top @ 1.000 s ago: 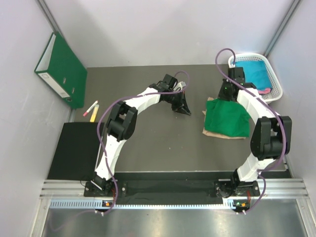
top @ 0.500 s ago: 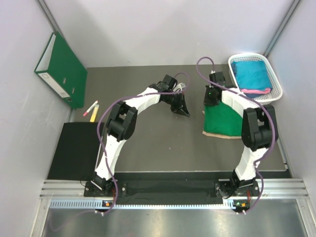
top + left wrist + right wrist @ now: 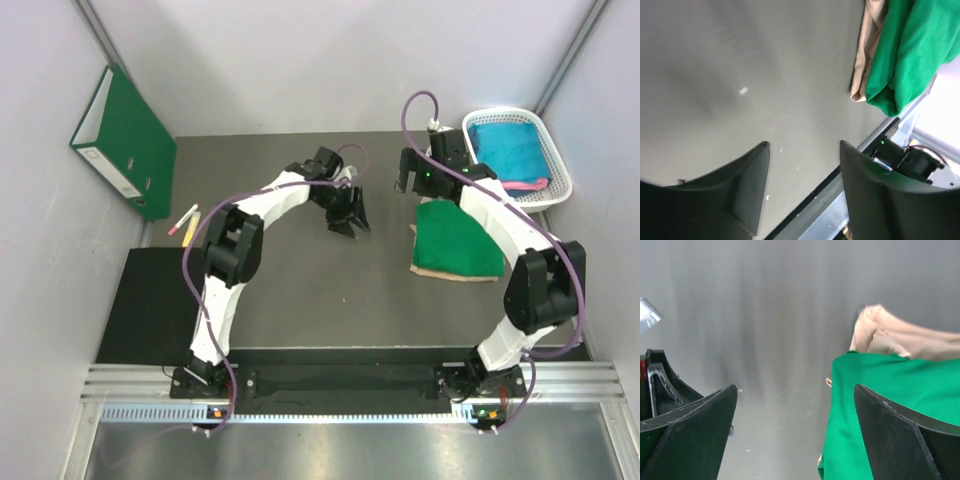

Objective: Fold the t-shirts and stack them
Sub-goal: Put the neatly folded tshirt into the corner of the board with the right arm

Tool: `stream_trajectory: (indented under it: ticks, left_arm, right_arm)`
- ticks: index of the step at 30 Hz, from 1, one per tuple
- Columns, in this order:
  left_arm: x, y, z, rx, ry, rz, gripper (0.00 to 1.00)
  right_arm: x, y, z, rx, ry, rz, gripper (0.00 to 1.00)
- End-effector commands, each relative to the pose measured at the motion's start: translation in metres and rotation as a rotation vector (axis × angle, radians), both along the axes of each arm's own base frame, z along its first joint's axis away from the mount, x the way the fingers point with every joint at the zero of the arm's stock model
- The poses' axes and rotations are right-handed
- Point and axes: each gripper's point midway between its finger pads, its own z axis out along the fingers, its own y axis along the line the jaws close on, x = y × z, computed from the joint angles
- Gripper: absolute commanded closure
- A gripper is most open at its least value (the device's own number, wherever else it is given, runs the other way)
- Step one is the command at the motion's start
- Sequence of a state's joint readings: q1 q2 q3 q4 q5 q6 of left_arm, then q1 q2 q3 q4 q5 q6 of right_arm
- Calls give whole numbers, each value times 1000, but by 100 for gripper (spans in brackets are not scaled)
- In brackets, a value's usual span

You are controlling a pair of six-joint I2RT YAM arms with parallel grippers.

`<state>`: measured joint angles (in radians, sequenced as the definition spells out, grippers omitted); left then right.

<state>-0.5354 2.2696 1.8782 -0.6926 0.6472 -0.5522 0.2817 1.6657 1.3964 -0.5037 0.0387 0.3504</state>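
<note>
A folded bright green t-shirt lies right of the table's middle, on top of a folded beige one whose edges stick out. My right gripper hovers over the table just beyond the green shirt's far left corner. In the right wrist view it stands wide open and empty, with the green shirt under its right finger. My left gripper hangs left of the pile, open and empty. The green shirt and the beige one show at that view's upper right.
A white basket at the back right holds a teal shirt with a pink one at its front. A dark green binder leans on the left wall. A pink marker, a yellow marker and a black mat lie at left.
Both grippers went from shut to open. The right gripper came off the green shirt's far edge and moved up and to the left. The left gripper shifted slightly left.
</note>
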Motion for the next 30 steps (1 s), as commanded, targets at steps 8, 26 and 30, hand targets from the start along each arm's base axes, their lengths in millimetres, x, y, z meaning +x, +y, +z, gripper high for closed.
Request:
stream_trajectory:
  ticks: [8, 26, 30]
  left_arm:
    - [34, 107, 54, 135, -161, 155, 2]
    - [49, 139, 56, 135, -161, 216, 2]
    - [53, 138, 57, 133, -171, 213, 2]
  right_arm:
    - [-22, 51, -81, 28, 257, 194, 100]
    - [-43, -17, -137, -274, 471, 10, 100]
    - [-57, -41, -145, -289, 514, -49, 100]
